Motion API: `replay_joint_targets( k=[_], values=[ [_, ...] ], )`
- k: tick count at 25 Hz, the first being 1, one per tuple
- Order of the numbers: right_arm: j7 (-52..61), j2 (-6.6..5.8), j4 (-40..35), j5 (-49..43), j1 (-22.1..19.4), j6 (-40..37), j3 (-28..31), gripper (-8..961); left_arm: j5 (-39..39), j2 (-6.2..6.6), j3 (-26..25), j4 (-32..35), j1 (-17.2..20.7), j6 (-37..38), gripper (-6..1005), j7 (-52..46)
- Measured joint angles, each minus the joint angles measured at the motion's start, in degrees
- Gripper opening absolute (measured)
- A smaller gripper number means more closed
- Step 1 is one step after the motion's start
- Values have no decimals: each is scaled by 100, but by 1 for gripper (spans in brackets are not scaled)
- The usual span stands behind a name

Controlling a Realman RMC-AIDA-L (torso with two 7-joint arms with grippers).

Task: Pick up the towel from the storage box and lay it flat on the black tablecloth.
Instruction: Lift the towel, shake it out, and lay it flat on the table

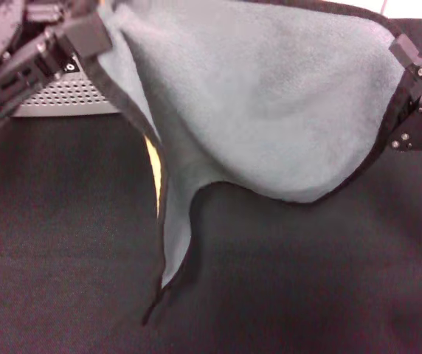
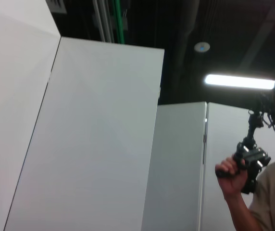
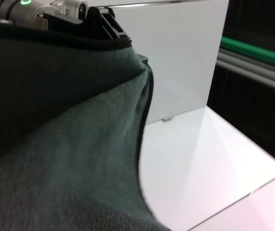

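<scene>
Head view: the grey-green fleece towel with black trimmed edge (image 1: pixel 270 96) hung in the air, stretched between the two arms above the large plain black matte tablecloth (image 1: pixel 63 258). The left gripper (image 1: pixel 85 40) pinched the towel's upper left edge; the right gripper (image 1: pixel 410 63) pinched its upper right corner. The cloth sagged in a broad belly between them, and one loose corner drooped down to a point close over the tablecloth; contact there could not be judged. A strip of the orange-yellow reverse side showed along the folded left edge. The light grey perforated plastic storage box (image 1: pixel 67 96) sat behind the left gripper at the far edge of the tablecloth, partly hidden by the arm. Left wrist view: the camera faced upward and away from the work, showing white partition panels (image 2: pixel 94 144), a dark ceiling with a lit strip lamp (image 2: pixel 241 81), and a person (image 2: pixel 272 178) holding a black handheld device (image 2: pixel 250 159); neither towel nor fingers appeared. Right wrist view: the towel (image 3: pixel 65 159) filled most of the frame, its black trim curving down the middle, with the left gripper (image 3: pixel 101 24) clamped on the far top edge and white panels (image 3: pixel 185 62) behind.
</scene>
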Motion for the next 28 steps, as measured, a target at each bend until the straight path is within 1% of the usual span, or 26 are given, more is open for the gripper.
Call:
replay_joint_targets(
  k=[2, 4, 7, 8, 9, 10, 12, 15, 19, 21, 24, 26, 28],
  values=[
    [-188, -9, -113, -2, -8, -3, 3, -1, 167, 0, -52, 0, 27, -2, 87, 0],
    [-266, -24, -188, -19, -17, 3, 7, -1, 478, -27, -279, 0, 70, -4, 88, 5],
    [-398, -48, -217, -49, 4, 71, 19, -1, 928, -118, -718, -5, 152, -4, 88, 69],
    [-427, -62, -221, -54, 9, 113, 33, -1, 928, -118, -718, -5, 152, -4, 89, 69],
    [-435, -73, -225, -58, 14, 157, 42, -1, 1094, -168, -918, -8, 207, -4, 89, 149],
    [-433, -95, -235, -67, 22, 241, 56, -1, 1151, -185, -995, -9, 248, -5, 89, 226],
    [-407, -123, -279, -95, 26, 328, 54, -1, 1173, -191, -1039, -10, 307, -9, 90, 330],
    [-400, -124, -409, -328, -45, 366, 58, -1, 1168, -192, -1127, -9, 382, -12, 90, 382],
    [-394, -113, -847, -858, -310, 645, 63, -1, 1253, -195, -1159, 14, 526, -11, 91, 469],
    [-355, -159, -1195, -1120, -501, 985, 64, -1, 1343, -196, -1135, 37, 591, -9, 92, 568],
    [-215, -284, -1816, -1480, -792, 1578, 73, -1, 1544, -197, -1138, 40, 608, -8, 93, 605],
    [-57, -367, -2128, -1688, -896, 1927, 79, -1, 1746, -198, -1151, 42, 620, -7, 93, 657],
    [83, -410, -2289, -1850, -930, 2098, 88, -1, 1857, -198, -1152, 49, 648, -6, 94, 711]
  ],
)
